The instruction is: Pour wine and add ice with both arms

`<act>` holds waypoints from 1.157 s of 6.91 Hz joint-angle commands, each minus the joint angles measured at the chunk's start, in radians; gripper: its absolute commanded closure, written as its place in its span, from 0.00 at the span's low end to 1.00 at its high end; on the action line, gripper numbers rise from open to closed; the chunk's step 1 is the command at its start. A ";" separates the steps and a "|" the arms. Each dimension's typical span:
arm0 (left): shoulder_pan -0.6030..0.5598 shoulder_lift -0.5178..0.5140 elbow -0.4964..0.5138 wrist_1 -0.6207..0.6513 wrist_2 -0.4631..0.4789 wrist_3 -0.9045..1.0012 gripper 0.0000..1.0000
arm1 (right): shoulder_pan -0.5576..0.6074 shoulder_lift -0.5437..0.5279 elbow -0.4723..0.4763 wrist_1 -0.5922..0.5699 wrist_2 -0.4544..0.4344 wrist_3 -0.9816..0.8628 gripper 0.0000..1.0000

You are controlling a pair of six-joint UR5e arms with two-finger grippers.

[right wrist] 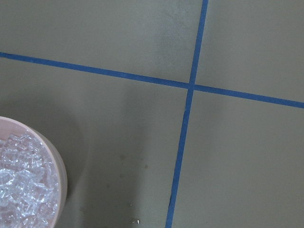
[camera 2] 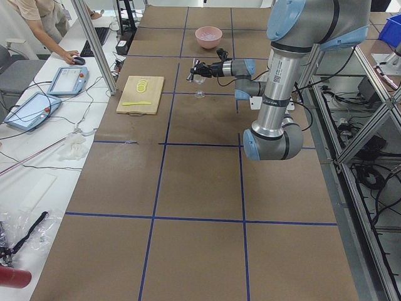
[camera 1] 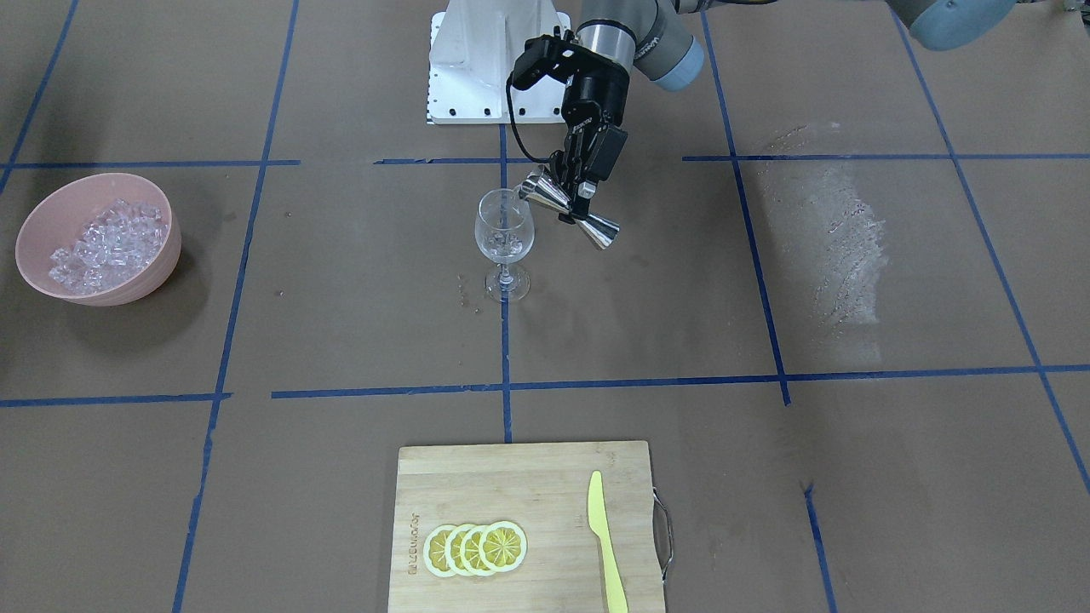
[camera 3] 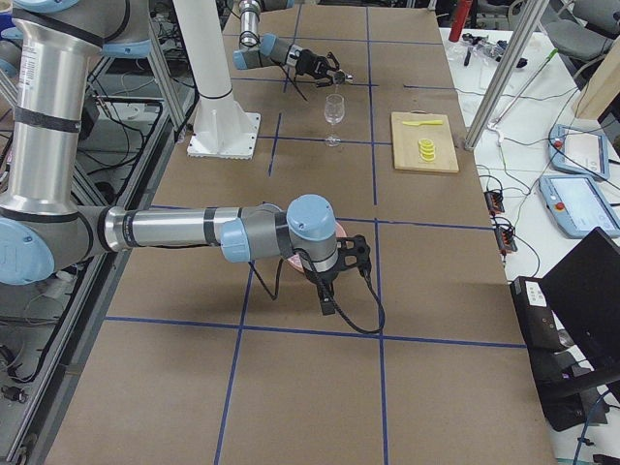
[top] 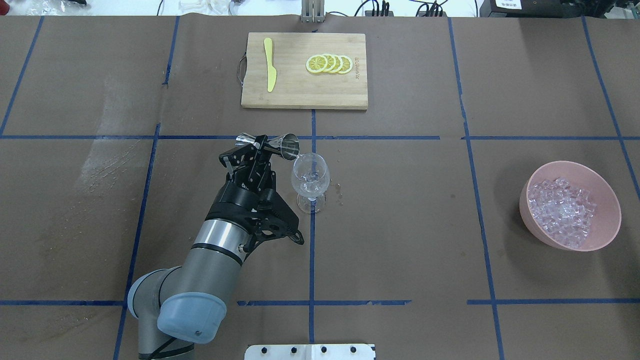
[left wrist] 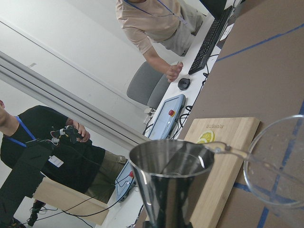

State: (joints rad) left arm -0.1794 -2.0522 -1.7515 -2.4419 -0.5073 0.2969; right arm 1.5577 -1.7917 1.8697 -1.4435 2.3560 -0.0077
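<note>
My left gripper (camera 1: 577, 197) is shut on the waist of a steel jigger (camera 1: 600, 228) and holds it tilted, its mouth at the rim of the wine glass (camera 1: 504, 234). In the overhead view the gripper (top: 260, 149), jigger (top: 289, 146) and glass (top: 310, 177) sit at mid-table. A little clear ice (camera 1: 509, 246) glints low in the glass. The left wrist view shows the jigger's mouth (left wrist: 166, 166) beside the glass rim (left wrist: 280, 166). The pink bowl (top: 610, 200) holds the ice (top: 562, 212). My right gripper (camera 3: 327, 281) shows only in the exterior right view, above the bowl; I cannot tell its state.
A wooden cutting board (camera 1: 511, 477) bears lemon slices (camera 1: 475, 548) and a yellow knife (camera 1: 605, 545). A white powdery smear (camera 1: 830, 247) lies on the robot's left side. The white base block (camera 1: 485, 60) stands behind the glass. The right wrist view shows the bowl's rim (right wrist: 61, 171) and ice (right wrist: 23, 185).
</note>
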 commanded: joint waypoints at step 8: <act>0.009 -0.045 -0.005 -0.009 0.127 0.576 1.00 | 0.012 0.000 0.003 0.000 0.002 0.002 0.00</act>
State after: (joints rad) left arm -0.1717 -2.0841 -1.7560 -2.4498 -0.3902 0.7774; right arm 1.5690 -1.7923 1.8741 -1.4435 2.3574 -0.0062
